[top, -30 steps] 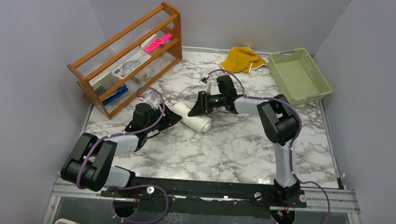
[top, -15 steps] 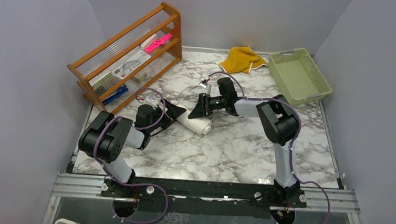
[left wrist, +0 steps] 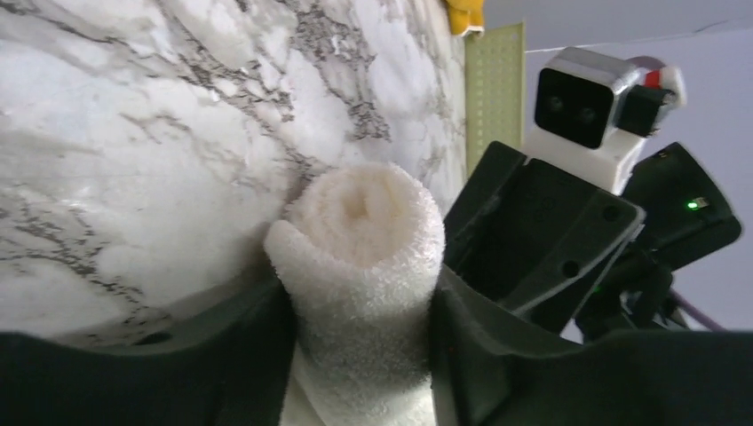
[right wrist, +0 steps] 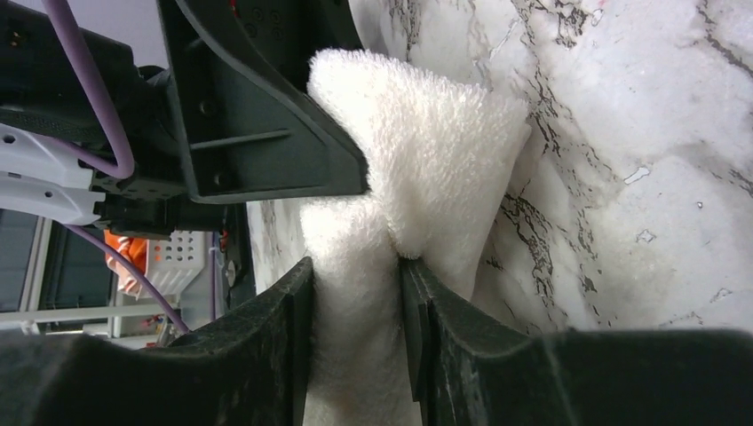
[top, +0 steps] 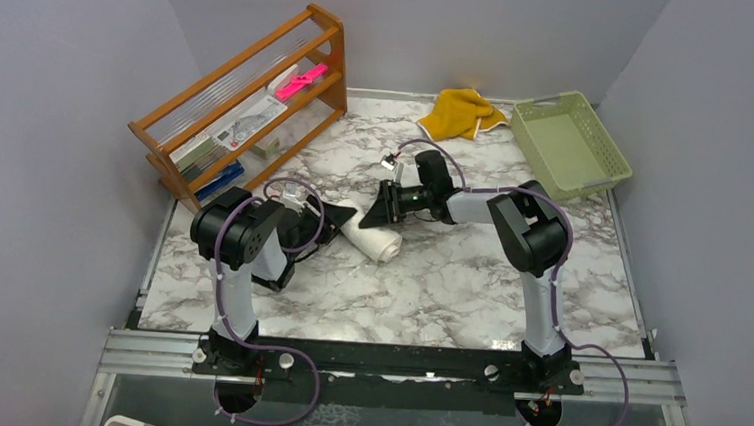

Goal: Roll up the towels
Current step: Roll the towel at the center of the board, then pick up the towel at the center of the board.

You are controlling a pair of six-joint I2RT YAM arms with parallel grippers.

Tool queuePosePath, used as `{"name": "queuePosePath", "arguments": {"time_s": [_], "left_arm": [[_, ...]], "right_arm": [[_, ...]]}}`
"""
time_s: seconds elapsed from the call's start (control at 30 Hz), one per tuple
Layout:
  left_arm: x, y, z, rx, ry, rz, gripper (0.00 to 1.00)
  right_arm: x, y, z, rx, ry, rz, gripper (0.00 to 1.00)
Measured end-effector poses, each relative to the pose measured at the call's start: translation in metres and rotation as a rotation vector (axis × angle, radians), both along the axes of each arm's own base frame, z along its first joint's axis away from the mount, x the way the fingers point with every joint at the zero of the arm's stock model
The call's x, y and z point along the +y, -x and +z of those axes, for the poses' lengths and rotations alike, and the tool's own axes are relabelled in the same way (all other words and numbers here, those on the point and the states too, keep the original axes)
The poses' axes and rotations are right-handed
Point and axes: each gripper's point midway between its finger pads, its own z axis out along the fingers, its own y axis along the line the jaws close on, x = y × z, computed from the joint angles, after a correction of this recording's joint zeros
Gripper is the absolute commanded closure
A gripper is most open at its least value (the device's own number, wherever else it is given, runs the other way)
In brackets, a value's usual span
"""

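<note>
The cream-white towel (top: 373,237) lies as a roll on the marble table (top: 449,278), left of centre. My left gripper (top: 336,220) holds the roll's left end. In the left wrist view its fingers (left wrist: 249,346) press both sides of the roll (left wrist: 364,257), so my left gripper (left wrist: 360,355) is closing on it. My right gripper (top: 380,213) reaches in from the far side. In the right wrist view my right gripper (right wrist: 355,337) pinches a fold of that towel (right wrist: 426,169). The mustard-yellow towel (top: 463,112) lies crumpled at the back edge, away from both grippers.
A wooden rack (top: 240,113) holding small items stands at the back left. A pale green basket (top: 568,141) sits at the back right, beside the yellow towel. The two grippers are close together, almost touching over the roll.
My left arm folded up and in, bringing its gripper onto the roll's left end. The jaws narrowed and are still closing on the roll. The right gripper kept its pinch and barely moved.
</note>
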Motion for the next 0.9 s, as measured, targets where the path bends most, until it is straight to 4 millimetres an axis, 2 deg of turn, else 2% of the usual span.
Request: {"name": "queuePosePath", "arguments": {"time_s": [0.07,0.1,0.17,0.23,0.37,0.5,0.6,0.7,0.8,0.9], "left_arm": [[0.0,0.001,-0.004,0.012,-0.003,0.001,0.63],[-0.001,0.002,-0.008,0.024,-0.003,-0.002,0.65],[-0.003,0.0,-0.008,0.017,-0.007,-0.007,0.69],[-0.004,-0.001,-0.007,0.007,-0.012,-0.015,0.73],[-0.008,-0.001,-0.005,-0.019,-0.034,-0.051,0.79],[-0.017,-0.002,0.015,-0.09,-0.064,-0.132,0.81],[-0.025,-0.008,0.045,-0.186,-0.094,-0.194,0.82],[-0.033,-0.012,0.088,-0.318,-0.138,-0.259,0.83],[-0.039,-0.012,0.127,-0.441,-0.18,-0.319,0.84],[-0.044,-0.007,0.151,-0.516,-0.214,-0.388,0.84]], "right_arm": [[-0.001,0.001,-0.001,0.001,-0.001,0.003,0.54],[-0.001,0.002,-0.001,0.002,-0.001,0.004,0.45],[-0.001,0.003,0.0,-0.002,-0.005,0.01,0.14],[-0.001,0.004,0.005,-0.003,-0.012,0.016,0.06],[-0.006,0.007,0.019,-0.059,-0.022,0.015,0.01],[-0.024,0.01,0.044,-0.121,-0.052,-0.043,0.0],[-0.047,0.002,0.075,-0.183,-0.133,-0.115,0.0],[-0.071,-0.012,0.101,-0.239,-0.239,-0.173,0.0],[-0.089,-0.017,0.111,-0.26,-0.299,-0.213,0.0],[-0.089,-0.008,0.117,-0.307,-0.345,-0.203,0.0]]}}
